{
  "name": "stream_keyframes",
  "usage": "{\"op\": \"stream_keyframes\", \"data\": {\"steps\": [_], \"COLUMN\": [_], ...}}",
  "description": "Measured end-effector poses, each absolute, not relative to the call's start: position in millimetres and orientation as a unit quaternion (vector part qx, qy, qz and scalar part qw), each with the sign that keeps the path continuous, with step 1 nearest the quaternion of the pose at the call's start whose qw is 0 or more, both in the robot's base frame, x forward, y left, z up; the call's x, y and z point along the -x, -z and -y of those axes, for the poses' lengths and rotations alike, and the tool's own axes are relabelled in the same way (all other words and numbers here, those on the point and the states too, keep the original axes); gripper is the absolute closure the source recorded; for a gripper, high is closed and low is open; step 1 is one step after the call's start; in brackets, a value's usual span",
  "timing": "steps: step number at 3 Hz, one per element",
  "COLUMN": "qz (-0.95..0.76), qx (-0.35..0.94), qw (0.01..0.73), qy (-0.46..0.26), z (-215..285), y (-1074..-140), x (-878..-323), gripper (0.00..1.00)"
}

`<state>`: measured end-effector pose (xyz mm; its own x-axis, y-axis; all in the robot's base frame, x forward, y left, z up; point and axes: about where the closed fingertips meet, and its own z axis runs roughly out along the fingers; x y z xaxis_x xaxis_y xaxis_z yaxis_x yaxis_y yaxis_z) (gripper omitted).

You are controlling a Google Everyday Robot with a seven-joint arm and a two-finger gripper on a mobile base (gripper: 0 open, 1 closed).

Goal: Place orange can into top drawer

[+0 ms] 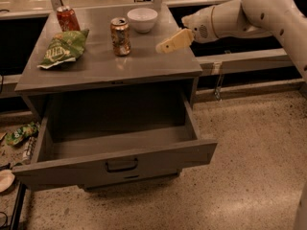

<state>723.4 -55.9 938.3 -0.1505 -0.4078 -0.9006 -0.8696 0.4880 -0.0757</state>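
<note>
I've got the orange can [120,36] standing upright on the flat grey cabinet top [144,63]. It's a small cylinder with a mottled orange, copper and cream print and a dull silver lid. Nothing is touching it.

Just behind the can and to its right is a round white bowl [142,19], smooth and glossy, and its inside shows plain white. To the can's left a crumpled green chip bag [64,48] lies flat with its foil creased. Behind that bag, left of the can and farther back, a red soda can [67,18] stands upright.

To the can's right, the gripper [163,46] hangs over the cabinet top. It's a tan wedge pointing toward the can, close but clearly apart from it and holding nothing. I cannot tell from here whether it is spread or pressed together. The smooth white arm [268,13] runs off to the right behind it.

Below the can and in front of it, the top drawer [158,158] is pulled well out. It's a wide, deep box of matte grey metal with a small dark handle [122,165] centred on its front. I see only its bare grey floor and walls. Beneath it is speckled stone flooring [249,152].
</note>
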Motion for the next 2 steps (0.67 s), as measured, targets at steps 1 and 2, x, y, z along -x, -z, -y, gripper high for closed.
{"op": "stream_keyframes", "data": {"steps": [1,2], "qz": [-0.718,-0.718], "qx": [0.445,0.430], "qw": [0.477,0.485], "qy": [-0.242,-0.251], "z": [55.2,37.9], "y": [-939.1,-932.6], "x": [-722.6,-732.1], "gripper": [0.00,0.00]}}
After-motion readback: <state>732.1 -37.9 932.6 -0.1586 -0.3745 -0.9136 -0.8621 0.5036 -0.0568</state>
